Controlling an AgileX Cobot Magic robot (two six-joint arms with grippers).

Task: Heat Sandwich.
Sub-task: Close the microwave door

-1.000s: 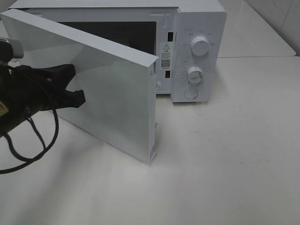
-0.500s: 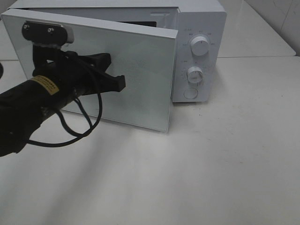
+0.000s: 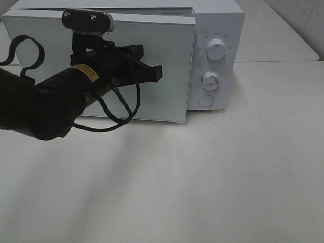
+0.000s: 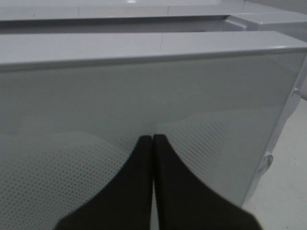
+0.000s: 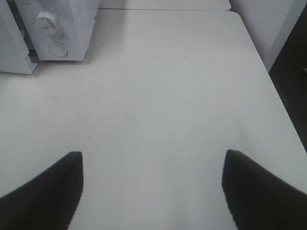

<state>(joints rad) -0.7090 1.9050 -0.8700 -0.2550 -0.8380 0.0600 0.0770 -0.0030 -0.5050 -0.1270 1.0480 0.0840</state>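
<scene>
Left hand [image 4: 153, 141], clamped shut and empty, meets the nearly closed microwave door [image 3: 169, 98]; right hand [image 5: 153, 155] gapes empty above the counter [image 5: 168, 96]; the arm's yellow label [image 3: 84, 72] is unreadable.

White microwave [image 3: 223, 23], door [image 3: 172, 71] seemingly ajar

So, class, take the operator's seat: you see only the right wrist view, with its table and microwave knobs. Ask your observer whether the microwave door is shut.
Observer: Nearly. In the exterior high view the door sits almost flush, with a thin dark gap along its top.
Operator: Is anything on it?
Observer: The left gripper, jaws shut, has its tips at the door glass and seems to touch it.
Operator: Can you see the sandwich?
Observer: No, none of the views shows it.
</scene>
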